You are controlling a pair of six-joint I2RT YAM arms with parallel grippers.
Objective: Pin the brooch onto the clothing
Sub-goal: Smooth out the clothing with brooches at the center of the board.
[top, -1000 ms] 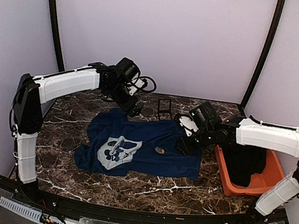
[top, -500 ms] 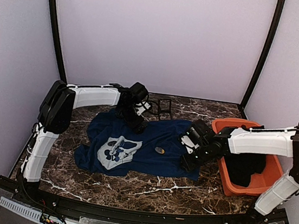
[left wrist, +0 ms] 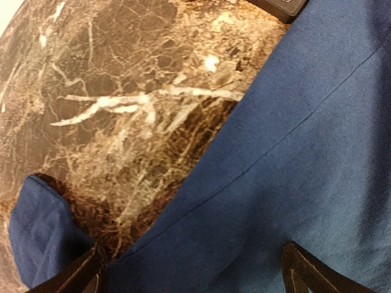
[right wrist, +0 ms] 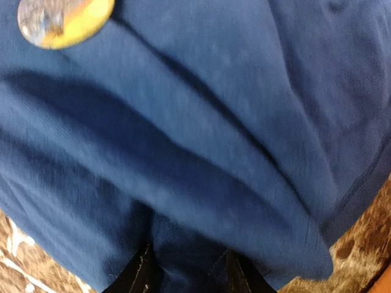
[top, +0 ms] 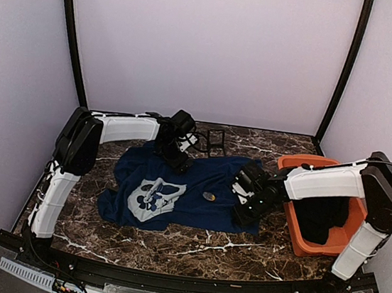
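The dark marbled worktop (top: 170, 240) carries the clothing (top: 191, 189), a navy T-shirt spread roughly flat at its middle, the pale print toward the left and loose folds along the right side. An orange bin (top: 296, 234) stands just right of it with a black garment (top: 320, 212) inside. The left hand (top: 178, 160) sits low over the shirt's far edge; in its wrist view the fingers (left wrist: 82, 274) are spread wide with only cloth and bare stone between them, gripping nothing. The right hand (top: 243, 202) is down on the shirt's right part; its fingertips (right wrist: 139, 274) stand much closer together with a ridge of blue cloth between them, but whether they actually clamp that fold I cannot tell. A small black case (top: 215, 140) stands beyond the shirt, right against its far edge. The brooch (top: 209, 197) lies face up on the shirt, right of the print and near the right hand, loose as far as one can see. It looks light, hard and smooth, likely to skid or flip if pushed from one side, so taking it by opposite points of its rim seems best. The shirt is soft and will bunch and drag, so it probably wants holding down near the pinning spot.
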